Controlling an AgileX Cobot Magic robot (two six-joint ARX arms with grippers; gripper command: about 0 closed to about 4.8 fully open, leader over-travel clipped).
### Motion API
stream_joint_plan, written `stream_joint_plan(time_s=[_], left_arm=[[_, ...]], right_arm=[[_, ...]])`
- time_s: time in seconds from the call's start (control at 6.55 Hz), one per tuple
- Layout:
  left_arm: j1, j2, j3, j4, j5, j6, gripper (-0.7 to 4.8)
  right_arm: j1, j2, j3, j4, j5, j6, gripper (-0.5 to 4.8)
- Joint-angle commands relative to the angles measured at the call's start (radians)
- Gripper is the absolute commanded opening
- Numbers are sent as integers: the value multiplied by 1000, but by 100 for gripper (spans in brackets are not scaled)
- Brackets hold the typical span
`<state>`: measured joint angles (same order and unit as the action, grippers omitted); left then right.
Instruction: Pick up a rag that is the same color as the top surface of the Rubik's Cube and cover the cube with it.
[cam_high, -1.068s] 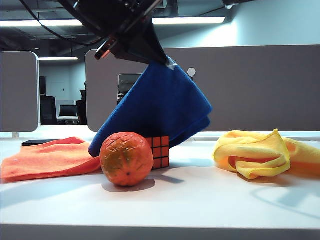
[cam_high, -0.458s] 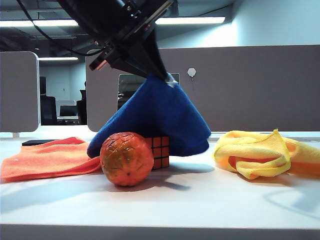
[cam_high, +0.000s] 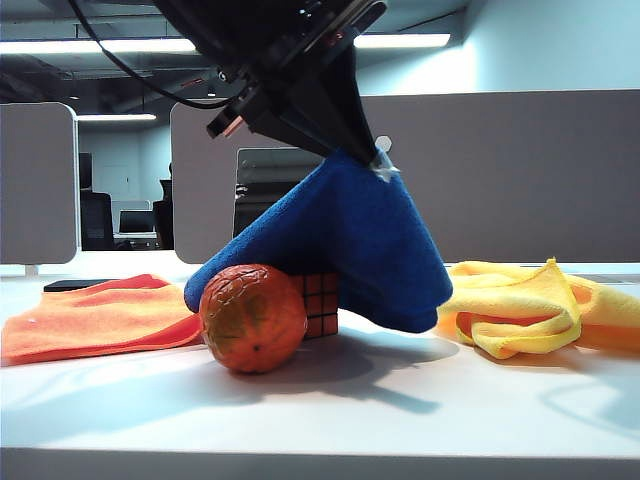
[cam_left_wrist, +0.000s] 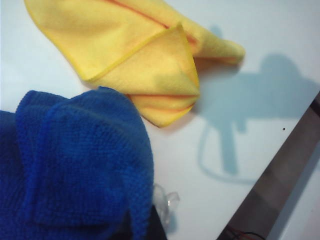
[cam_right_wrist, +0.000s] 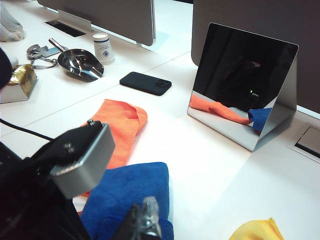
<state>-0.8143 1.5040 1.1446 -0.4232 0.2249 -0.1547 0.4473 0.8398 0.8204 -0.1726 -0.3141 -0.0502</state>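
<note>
The left end effector, pinched on a corner of the deep blue fuzzy microfibre rag, drapes it over the small orange-faced Rubik's Cube below it, so release should follow, while the right end effector, beside the rag, cannot be read.

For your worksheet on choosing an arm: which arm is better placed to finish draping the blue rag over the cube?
Left. The left gripper is shut on the blue rag, holding it above the Rubik's Cube. The right gripper cannot be read; its fingers show only in its own wrist view.
</note>
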Motion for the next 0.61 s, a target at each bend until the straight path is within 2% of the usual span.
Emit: stream_joint_plan(time_s=[0.15, 0.31, 0.46, 0.61], left_arm=[[-4, -3, 2, 27, -60, -3, -5], [-4, -3, 2, 41, -72, -3, -5], [-5, 39, 2, 67, -63, -22, 385], [-5, 41, 2, 71, -64, -22, 463]], right_arm=[[0, -19, 3, 11, -3, -2, -5], [0, -19, 3, 10, -3, -3, -5], [0, -26, 3, -13, -3, -3, -5], [0, -28, 3, -14, -3, -3, -5]])
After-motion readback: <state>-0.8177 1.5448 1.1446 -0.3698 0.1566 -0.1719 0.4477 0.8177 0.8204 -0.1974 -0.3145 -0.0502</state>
